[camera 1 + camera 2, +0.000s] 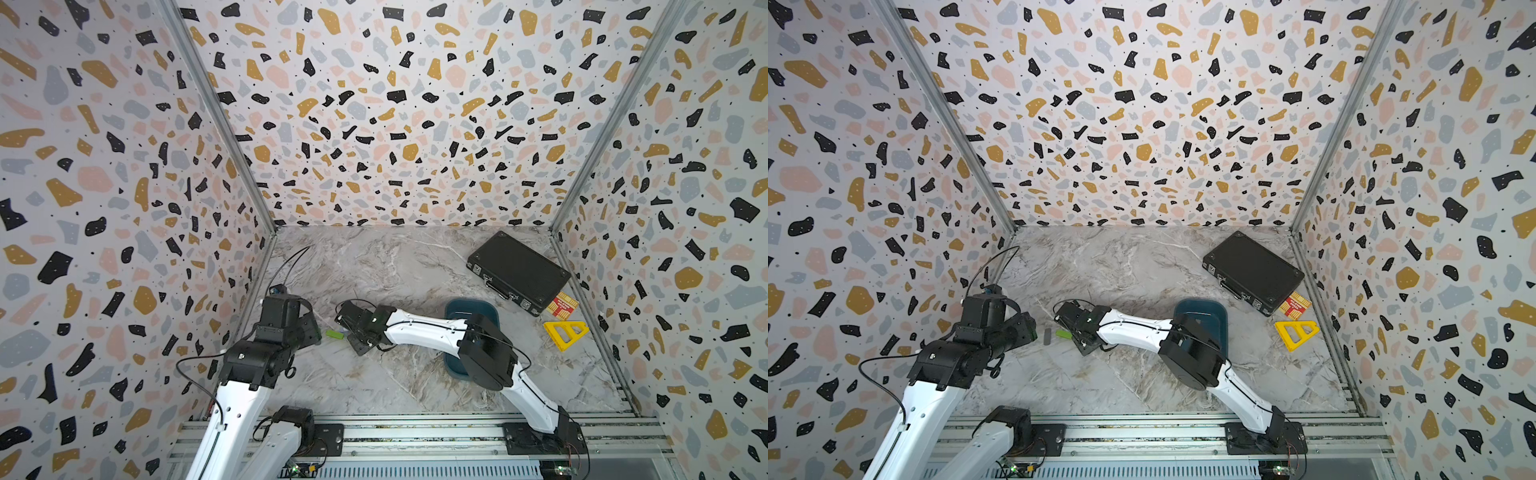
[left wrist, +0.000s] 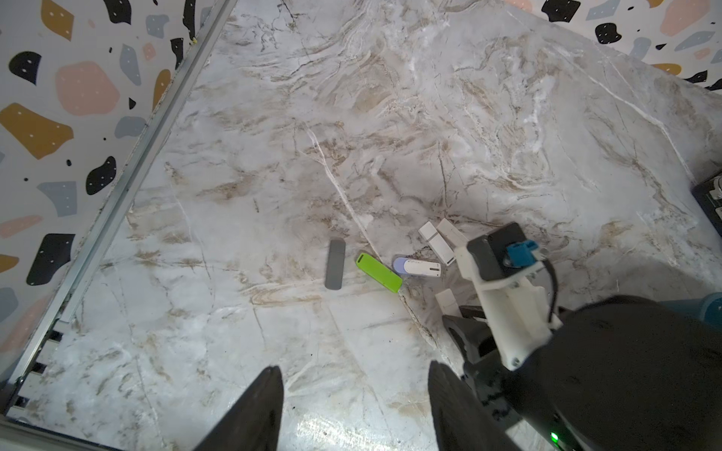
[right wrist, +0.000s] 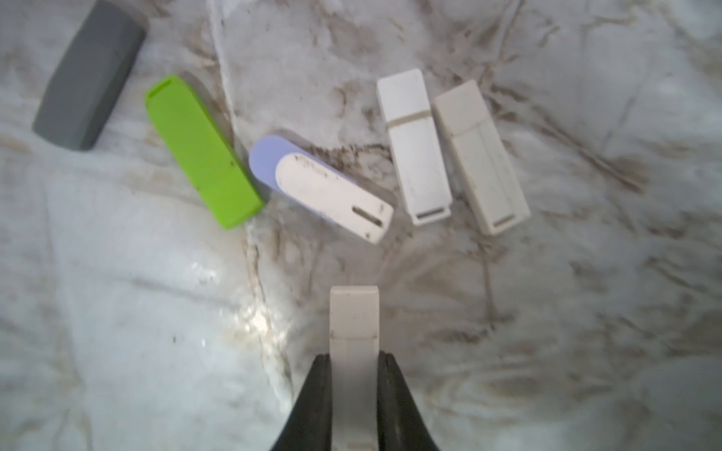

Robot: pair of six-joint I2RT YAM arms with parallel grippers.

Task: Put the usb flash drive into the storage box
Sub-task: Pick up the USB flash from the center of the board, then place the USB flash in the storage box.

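One cream-white usb flash drive [image 3: 354, 312] is sitting clamped between the jaws of my right gripper [image 3: 354, 357], which is squeezing its long flat sides near one end. I am judging it light, rigid and smooth-shelled, so slipping is the worry. It is sitting low over the glossy marble tabletop [image 3: 117, 312], well apart from the rounded teal storage box [image 1: 469, 309]. My left gripper [image 2: 353, 367] is hovering with jaws apart, holding nothing.
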